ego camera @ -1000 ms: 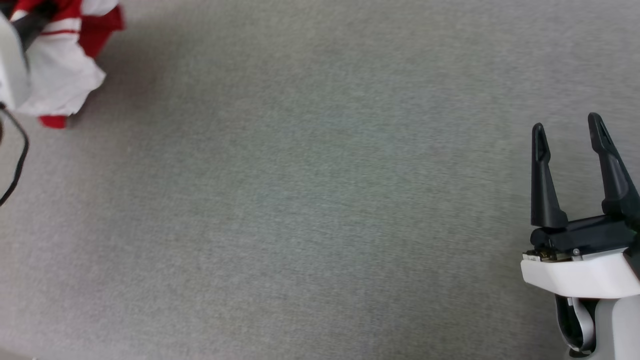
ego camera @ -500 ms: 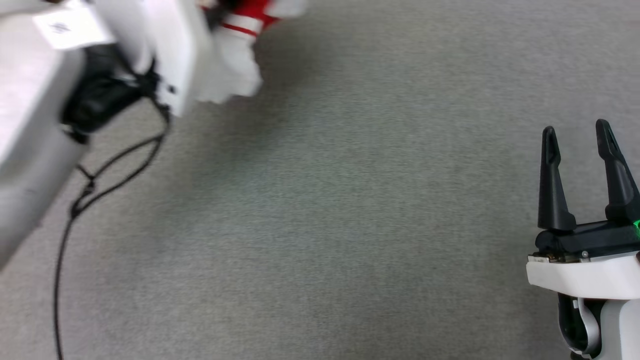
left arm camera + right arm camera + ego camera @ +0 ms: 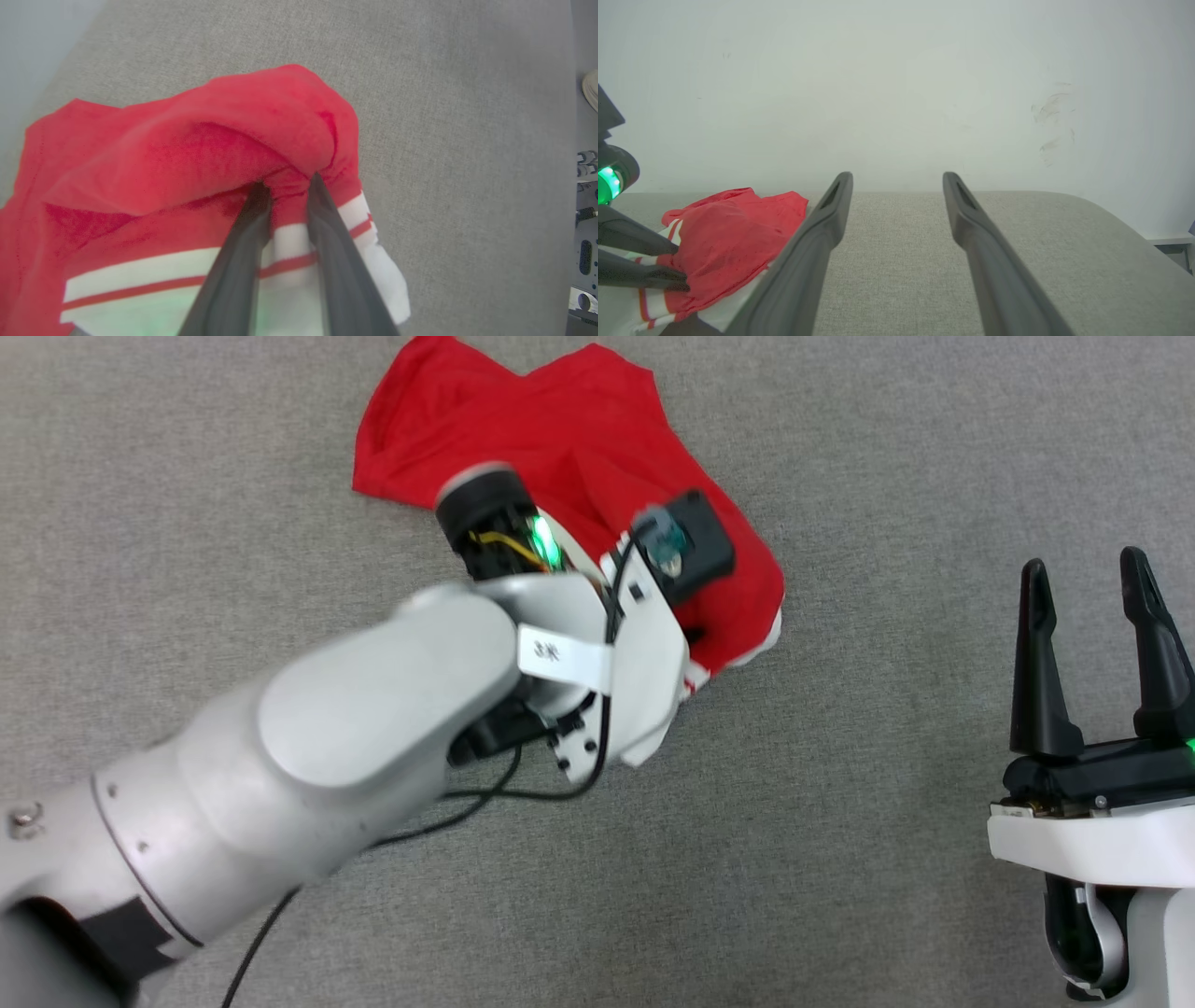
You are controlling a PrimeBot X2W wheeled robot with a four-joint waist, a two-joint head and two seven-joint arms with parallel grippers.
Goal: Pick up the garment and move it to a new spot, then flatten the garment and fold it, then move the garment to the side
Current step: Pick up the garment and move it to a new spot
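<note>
Red short-sleeved T-shirt of soft cloth (image 3: 579, 448), with white sleeves edged in thin red and white stripes, lay rumpled on the grey cloth-covered table (image 3: 887, 457), at the far middle of the head view. Most of its red body spread away from the robot. Its near edge was hidden under the pale left arm (image 3: 355, 728), which reached in from the lower left and covered the left jaws in that view. A green light (image 3: 540, 532) glowed on that arm's wrist, and a thin black cable (image 3: 485, 793) looped beneath it.

From the left wrist view, the left jaws were closed on a bunched fold of the T-shirt (image 3: 210, 121), right where the red cloth met the striped white sleeve band. Red cloth humped up in an arch beyond the tips, while the white sleeve lay beneath and beside the two dark fingers.

From the right wrist view, the T-shirt (image 3: 724, 233) sat at the lower left, with the left jaws coming in from the left edge and pinching its red cloth. A plain pale wall (image 3: 896, 93) rose behind the table.

The right jaws stood open at the lower right of the head view, tips pointing away from the robot, well apart from the T-shirt, with bare grey table between the two fingers.
</note>
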